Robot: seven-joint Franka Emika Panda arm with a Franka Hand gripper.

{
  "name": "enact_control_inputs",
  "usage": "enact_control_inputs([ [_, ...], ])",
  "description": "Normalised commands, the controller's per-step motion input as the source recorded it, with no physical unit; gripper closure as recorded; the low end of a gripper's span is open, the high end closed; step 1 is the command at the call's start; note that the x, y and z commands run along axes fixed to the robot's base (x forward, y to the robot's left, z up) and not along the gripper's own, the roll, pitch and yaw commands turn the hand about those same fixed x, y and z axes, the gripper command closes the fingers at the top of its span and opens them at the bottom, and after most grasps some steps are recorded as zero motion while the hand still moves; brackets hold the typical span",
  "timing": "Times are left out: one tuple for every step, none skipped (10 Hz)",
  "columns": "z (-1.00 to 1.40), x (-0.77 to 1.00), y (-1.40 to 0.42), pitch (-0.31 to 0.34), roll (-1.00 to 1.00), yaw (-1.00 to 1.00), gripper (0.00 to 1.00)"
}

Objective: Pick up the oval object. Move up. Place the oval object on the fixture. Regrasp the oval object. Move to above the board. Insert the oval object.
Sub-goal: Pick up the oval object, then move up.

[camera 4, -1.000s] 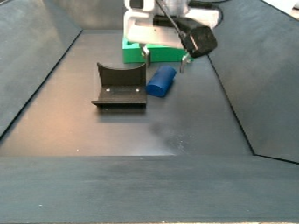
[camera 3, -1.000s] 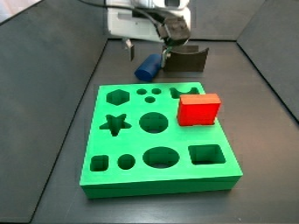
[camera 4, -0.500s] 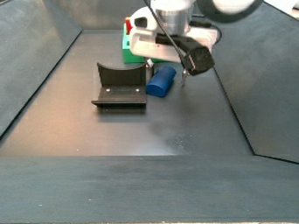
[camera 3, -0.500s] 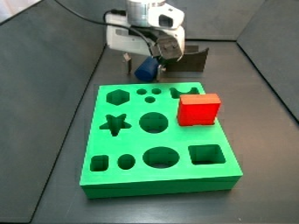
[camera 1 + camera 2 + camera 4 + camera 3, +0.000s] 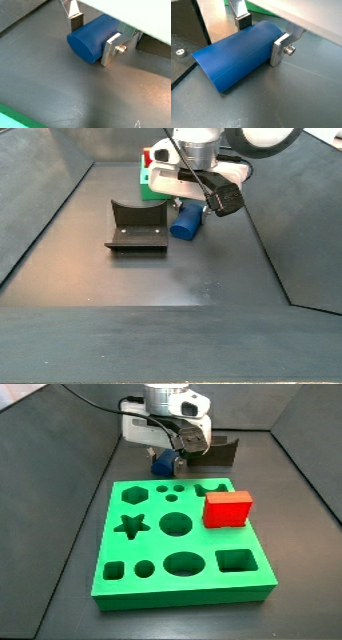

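Down at floor level, just beside the fixture point(image 5: 136, 226), the gripper point(image 5: 93, 36) straddles the oval object point(image 5: 93, 39). Both wrist views show one silver finger point(image 5: 280, 49) on each side of the peg, the pads at or very near its curved flanks; whether they press firmly cannot be told. The jaws stand only as wide as the peg — it is the only piece between them. The peg lies on its side on the dark floor, one flat oval end facing outward, so the fingers take it across the narrow axis; judged from the task, this is the pick-up grasp, with lifting yet to come.

Around it: the fixture stands close by in a side view, its notch empty. The board point(image 5: 181, 539) lies near, and a red cube point(image 5: 226, 508) sits on it by one edge. The cube does not appear to cover the oval hole, though this is hard to confirm. The fixture's upright is the nearest obstacle for a rising peg.
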Motion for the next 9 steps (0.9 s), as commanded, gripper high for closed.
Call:
enact_control_inputs([
  [0.00,0.00,0.00,0.000,0.00,0.00,1.00],
  [0.00,0.00,0.00,0.000,0.00,0.00,1.00],
  [0.00,0.00,0.00,0.000,0.00,0.00,1.00],
  [0.00,0.00,0.00,0.000,0.00,0.00,1.00],
  [0.00,0.00,0.00,0.000,0.00,0.00,1.00],
  [0.00,0.00,0.00,0.000,0.00,0.00,1.00],
  [0.00,0.00,0.00,0.000,0.00,0.00,1.00],
  [0.00,0.00,0.00,0.000,0.00,0.00,1.00],
  [0.83,0.00,0.00,0.000,0.00,0.00,1.00],
])
